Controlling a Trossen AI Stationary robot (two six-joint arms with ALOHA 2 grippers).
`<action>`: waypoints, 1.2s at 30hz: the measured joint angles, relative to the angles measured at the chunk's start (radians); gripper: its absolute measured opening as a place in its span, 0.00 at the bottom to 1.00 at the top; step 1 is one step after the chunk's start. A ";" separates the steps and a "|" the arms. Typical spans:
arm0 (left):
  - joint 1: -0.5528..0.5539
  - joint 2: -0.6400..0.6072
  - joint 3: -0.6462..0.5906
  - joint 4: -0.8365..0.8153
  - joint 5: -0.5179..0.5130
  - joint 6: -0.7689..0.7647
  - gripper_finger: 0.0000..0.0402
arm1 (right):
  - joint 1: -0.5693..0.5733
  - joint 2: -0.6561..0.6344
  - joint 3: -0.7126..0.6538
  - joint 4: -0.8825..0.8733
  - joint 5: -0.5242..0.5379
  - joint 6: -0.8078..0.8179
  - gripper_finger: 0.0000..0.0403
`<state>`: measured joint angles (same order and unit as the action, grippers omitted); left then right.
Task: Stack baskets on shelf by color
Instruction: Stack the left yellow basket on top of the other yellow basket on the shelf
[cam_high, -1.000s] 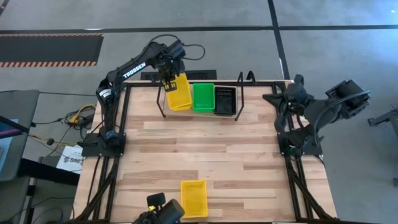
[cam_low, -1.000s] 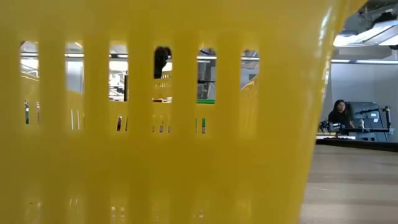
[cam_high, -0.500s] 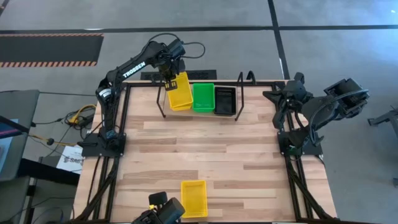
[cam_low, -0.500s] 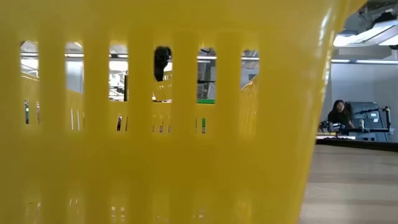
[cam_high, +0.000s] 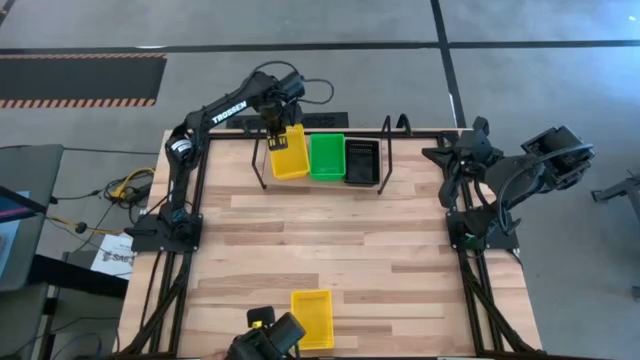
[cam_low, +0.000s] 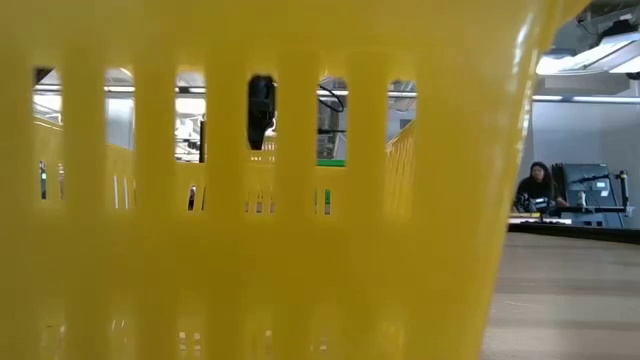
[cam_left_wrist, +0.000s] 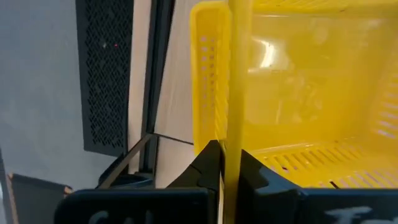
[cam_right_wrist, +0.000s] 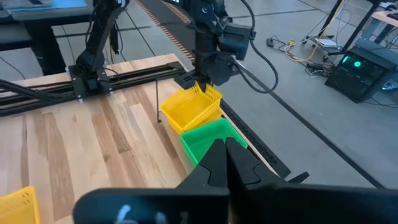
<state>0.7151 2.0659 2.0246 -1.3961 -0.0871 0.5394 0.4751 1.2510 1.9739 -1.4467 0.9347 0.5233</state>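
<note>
The step in hand appeared to be setting a yellow basket (cam_high: 289, 156) onto the shelf (cam_high: 262, 168) at the far edge of the table (cam_high: 330, 240). The left gripper (cam_high: 275, 140) was clamped on that basket's far wall, at the shelf's left end, just beside a green basket (cam_high: 326, 156) and a black basket (cam_high: 361, 160) in the same row. The next move probably called for lowering it level and then releasing. The right gripper (cam_right_wrist: 224, 155) waited, fingers closed and empty, over the table's far right corner. A second yellow basket (cam_high: 311, 318) lay at the near edge, well apart (likely next to be stacked). It filled the low view almost completely, hiding the shelf. Whether the held basket was already resting on the rack could not be told.
</note>
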 joint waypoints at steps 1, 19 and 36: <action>0.000 0.000 0.000 -0.002 -0.001 0.005 0.00 | 0.000 0.000 0.000 0.000 0.000 0.000 0.00; 0.013 -0.001 0.000 -0.019 0.029 -0.059 0.00 | 0.000 0.000 0.000 -0.027 0.000 0.000 0.00; 0.004 -0.002 0.000 -0.063 0.023 -0.138 0.00 | 0.000 0.000 0.000 -0.042 -0.019 -0.003 0.00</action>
<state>0.7192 2.0640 2.0243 -1.4592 -0.0645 0.4017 0.4751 1.2510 1.9739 -1.4883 0.9153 0.5201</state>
